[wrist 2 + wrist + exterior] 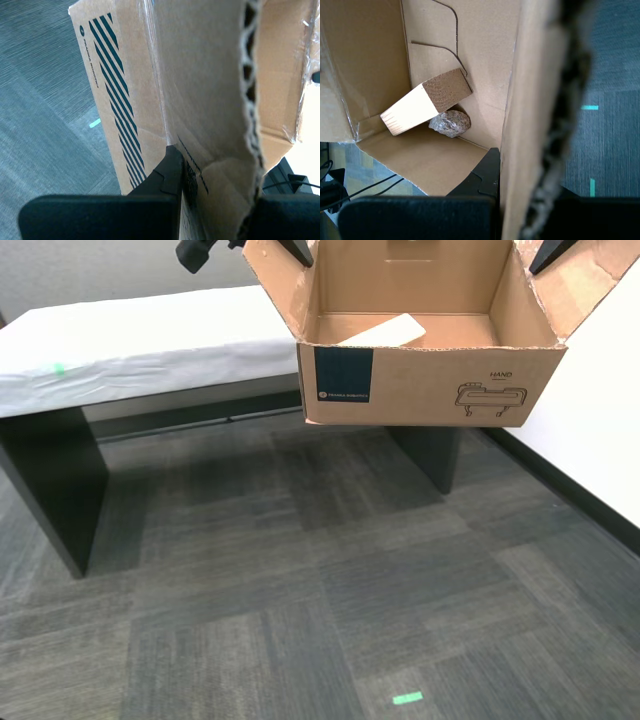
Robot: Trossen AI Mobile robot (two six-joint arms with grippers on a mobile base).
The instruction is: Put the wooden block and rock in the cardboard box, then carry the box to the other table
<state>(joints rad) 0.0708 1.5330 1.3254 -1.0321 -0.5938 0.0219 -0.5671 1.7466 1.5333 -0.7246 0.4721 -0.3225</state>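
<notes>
The cardboard box (430,385) hangs in the air above the carpet, flaps open, with its blue label panel and line drawing facing the exterior camera. Inside it the wooden block (427,102) leans tilted against a wall, and the rock (451,123) lies on the floor just under the block's raised end. In the exterior view only the block's pale top (385,332) shows; the rock is hidden. My first gripper (530,185) is shut on one side wall of the box (470,30). My second gripper (217,190) is shut on another wall, by the striped face (125,75). The other table (150,340), cloth-draped, stands behind the box.
The cloth table has dark panel legs (60,490) and a green tape mark (59,369). A white surface with a dark base (600,410) runs along the exterior view's right. Grey carpet with a green tape mark (407,698) lies below the box.
</notes>
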